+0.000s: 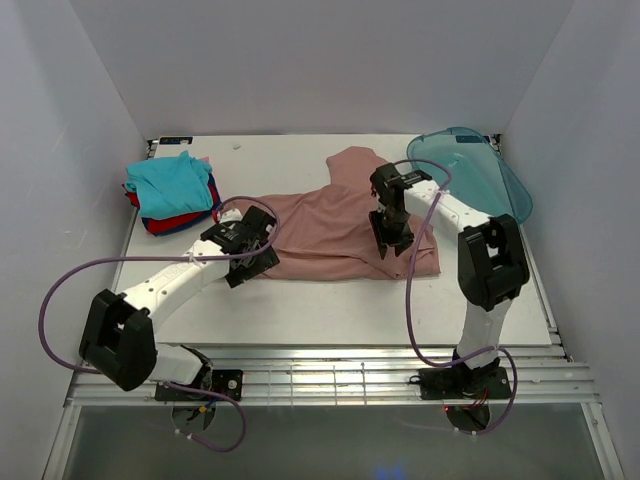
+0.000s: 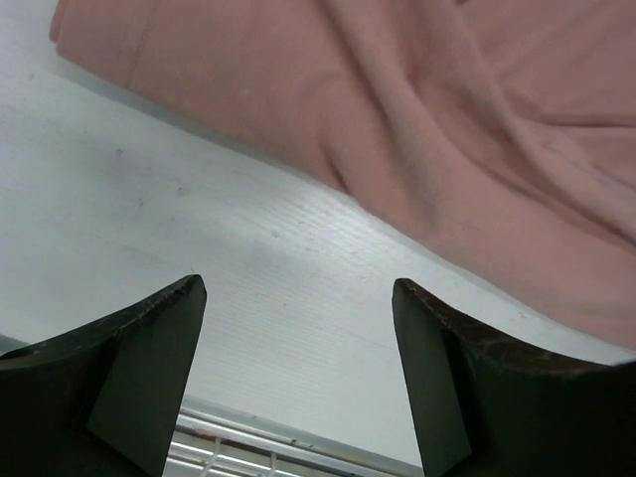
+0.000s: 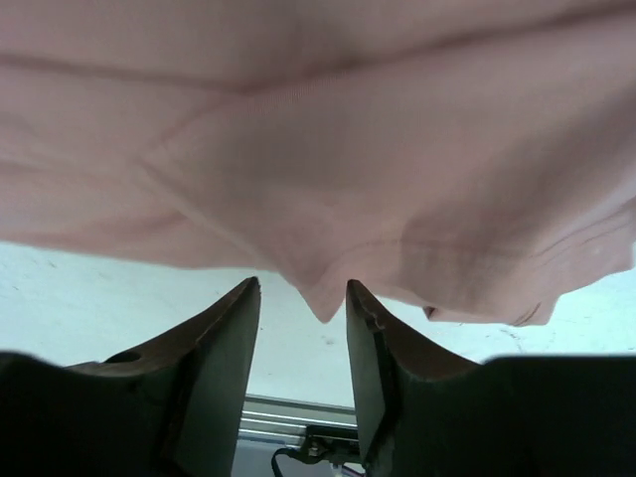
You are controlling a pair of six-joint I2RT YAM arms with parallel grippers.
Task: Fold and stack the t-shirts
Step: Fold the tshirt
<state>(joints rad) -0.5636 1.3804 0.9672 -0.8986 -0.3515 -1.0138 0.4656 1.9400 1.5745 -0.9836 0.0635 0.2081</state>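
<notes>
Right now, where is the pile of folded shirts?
In the top view, the folded pile sits at the far left corner of the table, left of the pink shirt and beyond the left gripper.

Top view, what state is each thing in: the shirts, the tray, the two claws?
Pink t-shirt: partly folded, lying flat.
Folded shirt stack: teal on top, red and dark blue beneath, far left.
Plastic tray: lying far right, untouched.
Left gripper: open, holding nothing, beside the pink edge.
Right gripper: open, a pink corner loose between its fingers.
</notes>
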